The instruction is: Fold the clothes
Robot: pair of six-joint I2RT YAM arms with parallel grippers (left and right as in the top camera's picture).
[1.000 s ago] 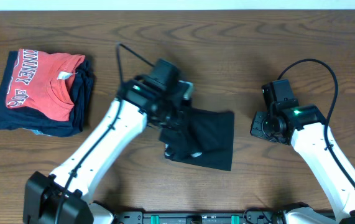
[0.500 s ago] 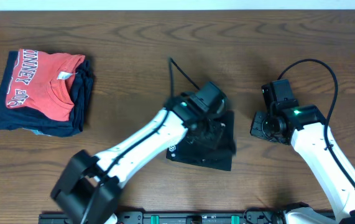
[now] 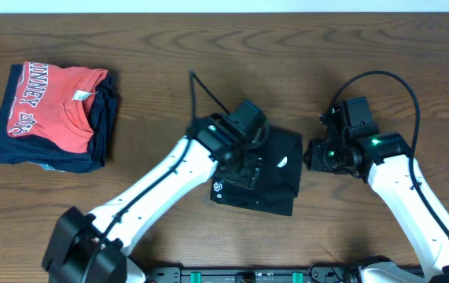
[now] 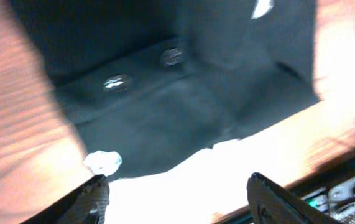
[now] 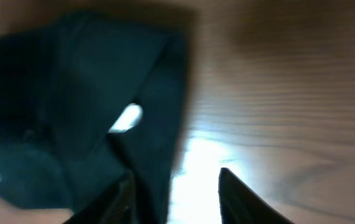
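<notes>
Left gripper [image 4: 180, 200] is seen from its wrist camera with its jaws set wide apart and nothing held between them; bright bare table [image 3: 208, 47] shows in the gap, and the near edge of the shirt [image 3: 275, 177] lies just beyond the fingertips [image 4: 93, 198]. On that black cloth a small white mark [image 4: 102, 163] is seen near the edge, and two pale spots [image 4: 116, 82] are seen further in, though the picture is blurred. From overhead the left gripper [image 3: 244, 163] is placed over the left half of the shirt. Right gripper [image 5: 177, 194] is also parted, with wood visible between its fingers and nothing seen clamped; the shirt's right edge is seen close by its left finger, but through the blur contact cannot be told. From overhead the right gripper [image 3: 314, 155] is placed just beside the shirt's right edge. The shirt is laid folded into a compact, roughly square bundle at the middle of the table, between the two arms, with a white tag [image 3: 281, 163] showing on top and a small logo [image 3: 218, 187] near its left corner. Well apart, at the far left, a red T-shirt [image 3: 55, 106] with white lettering is stacked on folded navy garments [image 3: 108, 130].
</notes>
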